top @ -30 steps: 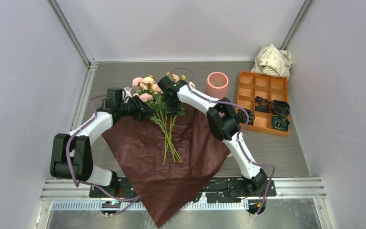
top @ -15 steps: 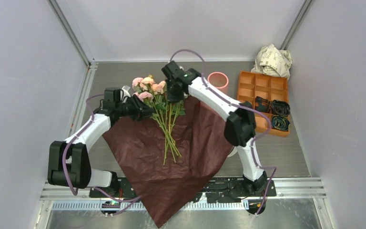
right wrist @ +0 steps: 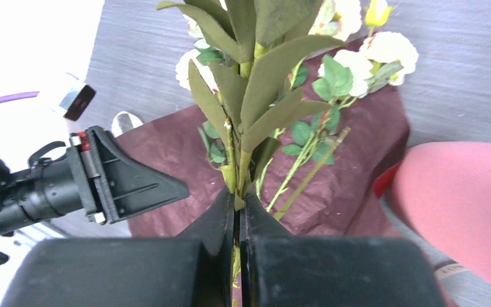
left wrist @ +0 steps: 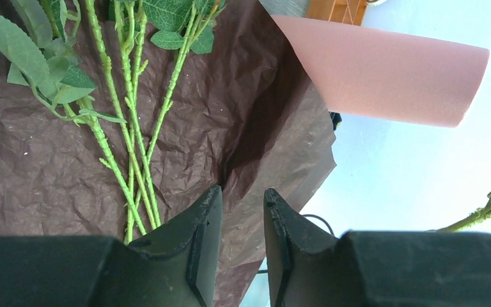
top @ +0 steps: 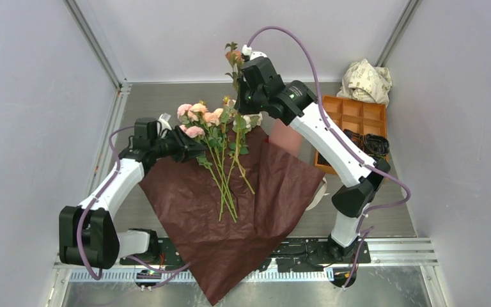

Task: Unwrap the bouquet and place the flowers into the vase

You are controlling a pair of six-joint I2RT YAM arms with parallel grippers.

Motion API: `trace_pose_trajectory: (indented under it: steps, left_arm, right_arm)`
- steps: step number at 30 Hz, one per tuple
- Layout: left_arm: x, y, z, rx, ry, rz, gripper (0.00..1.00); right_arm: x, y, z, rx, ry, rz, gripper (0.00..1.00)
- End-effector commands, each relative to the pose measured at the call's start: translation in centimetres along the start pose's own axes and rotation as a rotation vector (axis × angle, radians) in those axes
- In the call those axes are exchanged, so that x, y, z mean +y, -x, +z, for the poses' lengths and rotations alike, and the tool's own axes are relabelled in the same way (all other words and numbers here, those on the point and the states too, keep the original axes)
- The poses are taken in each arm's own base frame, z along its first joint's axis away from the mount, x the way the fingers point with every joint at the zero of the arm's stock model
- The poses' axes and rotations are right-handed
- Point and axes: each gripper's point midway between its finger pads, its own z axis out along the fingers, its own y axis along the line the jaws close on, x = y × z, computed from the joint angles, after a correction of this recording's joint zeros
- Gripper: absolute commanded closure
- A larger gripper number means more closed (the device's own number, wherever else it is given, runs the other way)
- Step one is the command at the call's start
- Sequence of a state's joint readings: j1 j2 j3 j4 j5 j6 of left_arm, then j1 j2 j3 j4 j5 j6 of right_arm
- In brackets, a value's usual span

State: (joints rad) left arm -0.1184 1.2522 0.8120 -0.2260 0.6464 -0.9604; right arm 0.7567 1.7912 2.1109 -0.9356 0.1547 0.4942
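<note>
Where the right arm crosses the overhead view, it hides most of the vase (top: 286, 137), which stands at the far right edge of the dark red paper (top: 192, 204). The vase mouth is covered, so its contents cannot be told. The tray (top: 351, 109), right of the paper, is partly hidden; dark items (top: 374, 144) fill its near compartments. The paper ball (top: 366, 80) sits beyond the tray. The flowers (top: 198, 121) lie on the far part of the paper, stems pointing toward its near edge. The right arm is raised high above the paper's far edge, with the right gripper (top: 243, 83) pinched on a single stem (top: 233, 61). The left arm reaches low to the paper's far left edge, with the left gripper (top: 192, 150) beside the blooms.

Left wrist view: the left gripper (left wrist: 241, 195) stands narrowly parted with nothing between its fingers, over the paper (left wrist: 262, 128). The vase (left wrist: 390, 77) is cut off behind the paper's fold.

Right wrist view: the right gripper (right wrist: 236, 211) is clamped on the single stem (right wrist: 249, 96), whose top runs out of frame. The vase (right wrist: 460, 204) is blurred, right of the paper (right wrist: 185, 153).
</note>
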Motion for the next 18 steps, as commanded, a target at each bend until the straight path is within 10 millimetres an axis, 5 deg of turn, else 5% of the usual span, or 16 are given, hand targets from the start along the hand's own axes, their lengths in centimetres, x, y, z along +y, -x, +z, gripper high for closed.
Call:
trace_pose_trajectory:
  steps: [1,3,10,14,18]
  left_arm:
    - [-0.9,-0.1,-0.8,-0.018,-0.031,0.043,0.69]
    - [-1.2,0.0,-0.9,-0.025,-0.042,0.052,0.68]
    - [-4.3,0.3,-2.1,-0.041,-0.13,0.153,0.68]
    - [-5.5,0.4,-2.9,-0.069,-0.149,0.198,0.66]
    - [-5.7,0.5,-2.9,-0.072,-0.149,0.203,0.66]
  right_arm:
    - [-0.8,6.7,-6.4,-0.277,-0.044,-0.071,0.99]
    - [-1.8,8.7,-8.3,-0.372,-0.092,-0.076,0.99]
    - [-5.2,16.6,-19.9,-0.846,-0.221,-0.036,0.99]
    - [-7.6,18.2,-24.6,-1.024,-0.331,-0.018,0.99]
    - [-8.4,19.4,-26.8,-1.106,-0.395,-0.035,0.99]
